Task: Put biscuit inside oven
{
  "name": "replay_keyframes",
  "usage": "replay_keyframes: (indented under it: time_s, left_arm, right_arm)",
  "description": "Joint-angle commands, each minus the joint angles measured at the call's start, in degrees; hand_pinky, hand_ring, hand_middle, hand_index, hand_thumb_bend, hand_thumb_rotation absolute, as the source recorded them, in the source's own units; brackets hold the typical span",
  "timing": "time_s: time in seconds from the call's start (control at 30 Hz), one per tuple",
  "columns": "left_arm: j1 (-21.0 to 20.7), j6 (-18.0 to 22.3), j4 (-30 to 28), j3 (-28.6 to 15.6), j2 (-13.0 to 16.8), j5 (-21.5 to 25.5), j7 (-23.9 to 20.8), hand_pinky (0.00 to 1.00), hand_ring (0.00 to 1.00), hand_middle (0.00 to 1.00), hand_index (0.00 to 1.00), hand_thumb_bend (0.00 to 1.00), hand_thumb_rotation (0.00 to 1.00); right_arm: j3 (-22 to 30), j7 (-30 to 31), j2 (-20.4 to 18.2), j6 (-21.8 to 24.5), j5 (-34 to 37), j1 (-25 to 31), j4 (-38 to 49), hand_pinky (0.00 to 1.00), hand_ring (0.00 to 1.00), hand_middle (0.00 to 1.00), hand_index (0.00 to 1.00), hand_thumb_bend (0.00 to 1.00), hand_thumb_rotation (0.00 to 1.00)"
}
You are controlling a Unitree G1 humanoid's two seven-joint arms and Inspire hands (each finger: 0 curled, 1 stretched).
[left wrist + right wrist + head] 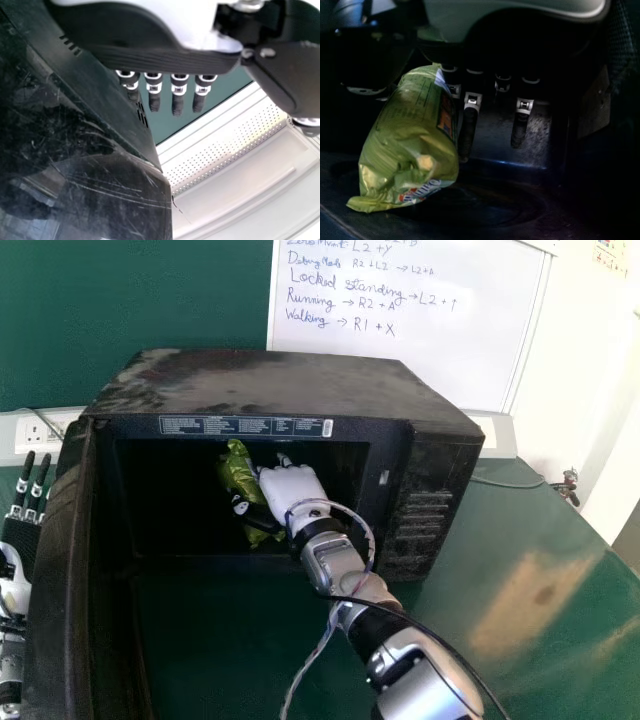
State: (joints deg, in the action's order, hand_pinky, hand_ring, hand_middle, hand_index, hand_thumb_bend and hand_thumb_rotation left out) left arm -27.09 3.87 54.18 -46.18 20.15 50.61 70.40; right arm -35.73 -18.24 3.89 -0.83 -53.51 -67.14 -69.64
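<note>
Right hand [291, 486], wearing a white shell, is inside the black box-shaped oven [270, 385], straight fingers [519, 131] slightly spread. Glossy green biscuit packet [238, 476] lies within the cavity, between thumb and fingers; dim interior, thumb pressure unverified. Left hand [20, 532]: outside, beyond the open black door [62, 585], fingers straight.

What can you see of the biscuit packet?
The biscuit packet is a plump, elongated, glossy green wrapper, apparently plastic film, with print along one side and a crumpled end. No tear is visible. It lies at a slant inside the open oven, seemingly against the right hand; whether it touches the oven floor is unclear.
</note>
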Motion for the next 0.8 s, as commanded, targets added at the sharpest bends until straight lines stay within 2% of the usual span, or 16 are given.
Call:
replay_keyframes:
  time_s: [0.0,0.1,0.17,0.27,0.47,0.7,0.77]
  left_arm:
    - [3.68,-0.88,2.94,0.25,-3.40,-0.21,-0.14,0.00,0.14,0.41,0.81,0.32,0.56]
    - [3.70,-0.64,2.94,0.31,-3.42,-0.31,0.00,0.00,0.13,0.40,0.81,0.32,0.56]
    - [3.66,-0.67,3.16,0.33,-3.29,-0.33,0.25,0.00,0.13,0.40,0.81,0.31,0.56]
    - [3.72,-0.90,3.26,0.41,-3.15,-0.36,0.65,0.00,0.13,0.40,0.81,0.31,0.57]
    - [3.79,-1.26,3.07,0.25,-3.31,-0.11,0.33,0.00,0.13,0.41,0.80,0.33,0.53]
    - [3.74,-0.92,3.15,0.15,-3.33,-0.15,0.19,0.00,0.14,0.40,0.80,0.32,0.54]
    - [3.78,-1.45,3.26,0.07,-3.27,0.06,0.35,0.00,0.14,0.40,0.80,0.33,0.54]
  right_arm:
    - [-0.42,-2.04,-0.57,-0.34,0.61,-2.11,-0.98,0.63,0.52,0.48,0.49,0.53,0.00]
    - [-0.64,-3.01,-0.66,-0.38,0.99,-2.45,-1.96,0.63,0.53,0.48,0.49,0.53,0.00]
    - [-0.70,-3.36,-0.69,-0.41,1.24,-2.66,-2.54,0.64,0.54,0.46,0.54,0.52,0.00]
    - [-0.92,-4.01,-0.65,-0.51,1.50,-2.87,-3.15,0.65,0.55,0.46,0.55,0.52,0.00]
    - [-1.20,-4.45,-0.72,-0.88,1.93,-2.93,-3.80,0.63,0.53,0.45,0.55,0.52,0.00]
    - [-1.06,-3.96,-1.27,-0.92,2.55,-3.15,-4.25,0.64,0.54,0.45,0.55,0.52,0.00]
    - [-1.20,-3.50,-1.28,-0.96,2.52,-3.13,-4.20,0.63,0.53,0.48,0.50,0.53,0.00]
